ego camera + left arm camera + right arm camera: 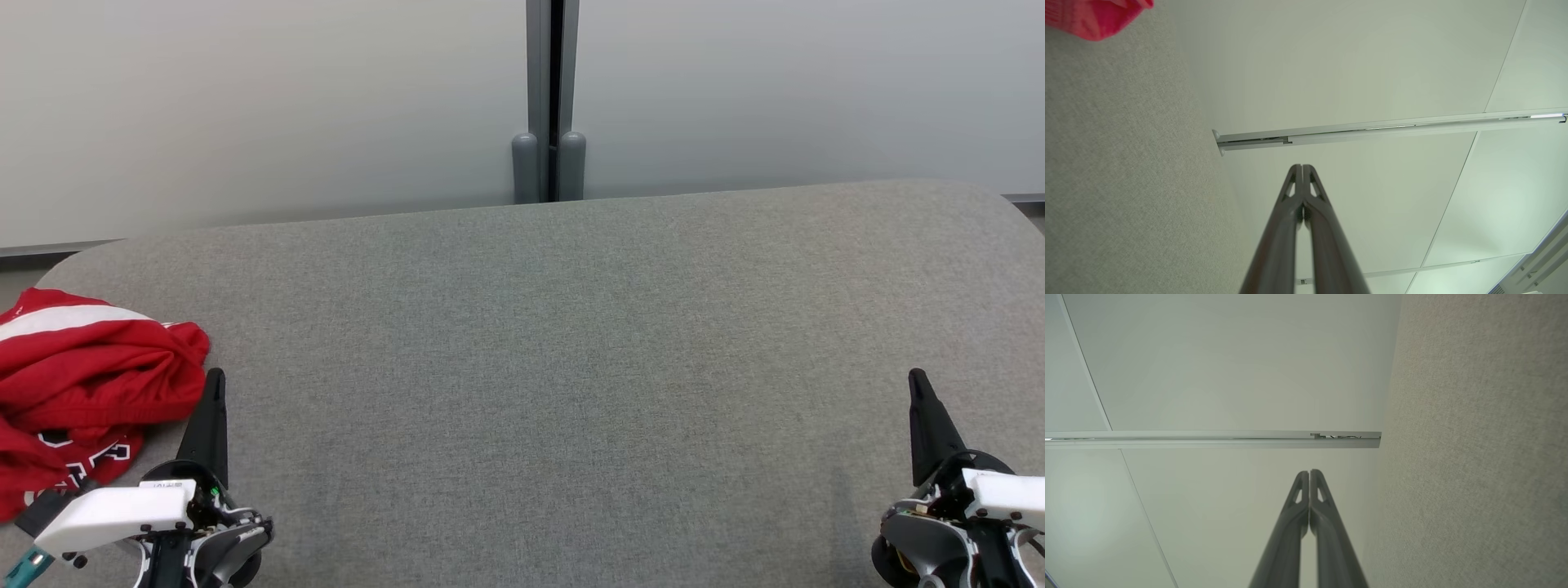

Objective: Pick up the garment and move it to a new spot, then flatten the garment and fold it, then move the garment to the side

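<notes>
A crumpled red garment (86,384) with a white stripe and white lettering lies at the left edge of the grey fabric table (555,343), partly cut off by the head view's border. A corner of the garment (1098,18) also shows at the top left of the left wrist view. My left gripper (215,377) rests at the lower left, just right of the garment, its fingers pressed together and empty; in the wrist view the left gripper (1302,166) points past the table at the wall. My right gripper (916,376) sits at the lower right, also shut with nothing in it, seen again as the right gripper (1309,472).
A pale wall with a dark vertical post (551,98) stands behind the table's far edge. The table's back corners are rounded. The broad grey surface stretches between my two grippers.
</notes>
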